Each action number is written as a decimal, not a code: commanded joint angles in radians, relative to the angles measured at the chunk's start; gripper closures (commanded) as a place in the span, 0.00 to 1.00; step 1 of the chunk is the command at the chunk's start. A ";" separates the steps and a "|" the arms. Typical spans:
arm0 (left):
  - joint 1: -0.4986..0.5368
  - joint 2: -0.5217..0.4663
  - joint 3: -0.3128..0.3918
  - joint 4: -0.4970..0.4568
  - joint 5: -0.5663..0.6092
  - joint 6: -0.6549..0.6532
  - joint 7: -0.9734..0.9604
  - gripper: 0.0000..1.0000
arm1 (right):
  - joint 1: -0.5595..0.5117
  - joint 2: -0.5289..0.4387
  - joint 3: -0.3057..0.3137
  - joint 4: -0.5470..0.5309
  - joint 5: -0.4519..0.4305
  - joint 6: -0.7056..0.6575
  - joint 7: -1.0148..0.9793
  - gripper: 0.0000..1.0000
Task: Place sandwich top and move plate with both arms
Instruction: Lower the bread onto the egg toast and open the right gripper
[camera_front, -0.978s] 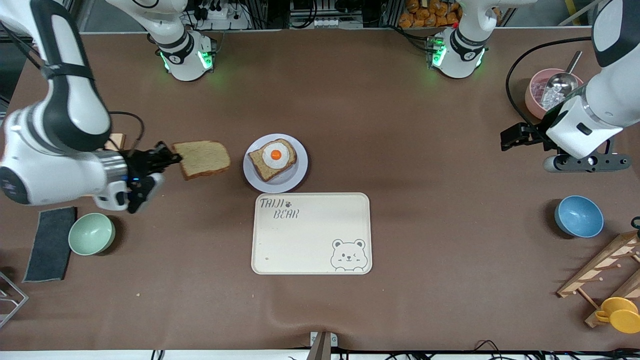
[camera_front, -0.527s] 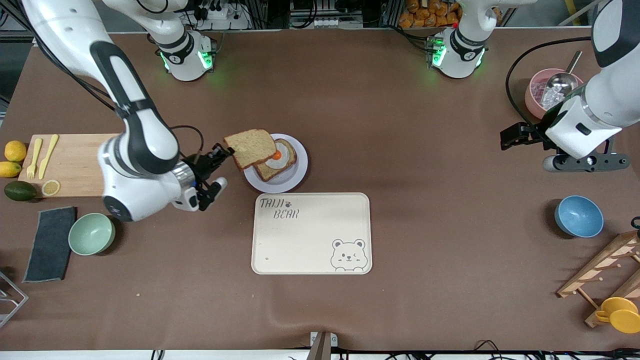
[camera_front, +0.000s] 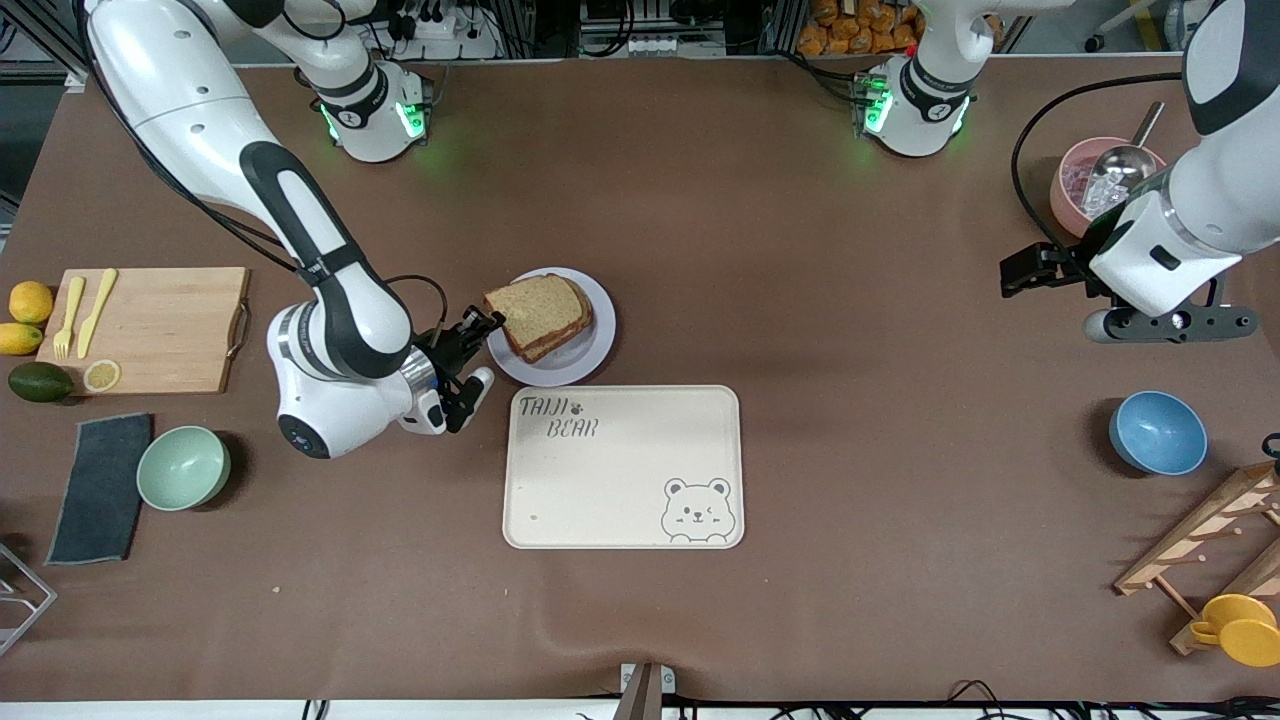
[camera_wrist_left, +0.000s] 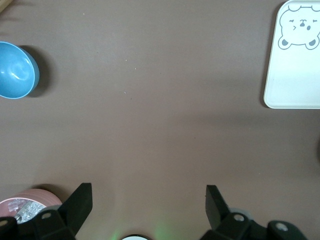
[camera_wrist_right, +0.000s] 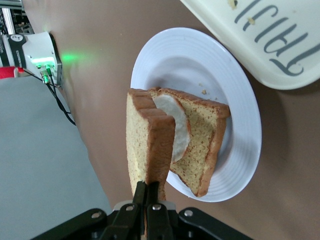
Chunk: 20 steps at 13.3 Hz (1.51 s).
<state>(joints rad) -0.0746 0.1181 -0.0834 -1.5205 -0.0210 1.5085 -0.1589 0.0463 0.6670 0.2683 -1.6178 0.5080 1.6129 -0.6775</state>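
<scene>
Right gripper (camera_front: 487, 322), over the rim of the plate (camera_front: 598, 345) at the right arm's end of the counter (camera_front: 760, 250): fingers (camera_wrist_right: 151, 192) pinched fully together on the crust edge of the sandwich top (camera_front: 536, 305). The slice extends from the fingertips over the egg-bearing slice (camera_wrist_right: 202, 142); in the right wrist view it stands tilted, its held edge raised, the egg white (camera_wrist_right: 175, 125) showing beneath it. Whether its free edge already rests on the lower slice cannot be told.

Left gripper (camera_wrist_left: 145, 200), waiting over bare counter at the left arm's end, well apart from the plate: fingers spread wide, holding nothing.

Handling, as judged: the bread looks light, soft and easily crushed; the crust, its firmest part, is the sound place to grip. The plate appears rigid, smooth and shallow, so a hold on its rim from two facing sides should keep it level. The cream tray (camera_front: 622, 470) lies just beside the plate, nearer the front camera.
</scene>
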 joint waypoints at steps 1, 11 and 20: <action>0.002 -0.006 -0.004 0.005 0.012 -0.014 -0.002 0.00 | 0.006 0.023 -0.007 0.022 0.007 -0.008 -0.037 1.00; 0.007 -0.006 -0.004 0.003 0.010 -0.017 -0.002 0.00 | 0.007 0.057 -0.009 0.019 0.003 0.022 -0.057 0.53; 0.003 -0.005 -0.004 0.003 -0.003 -0.016 -0.004 0.00 | -0.040 0.004 -0.014 0.049 -0.152 0.044 -0.088 0.00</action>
<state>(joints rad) -0.0717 0.1181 -0.0829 -1.5205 -0.0214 1.5046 -0.1589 0.0347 0.7107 0.2501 -1.5708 0.4078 1.6592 -0.7588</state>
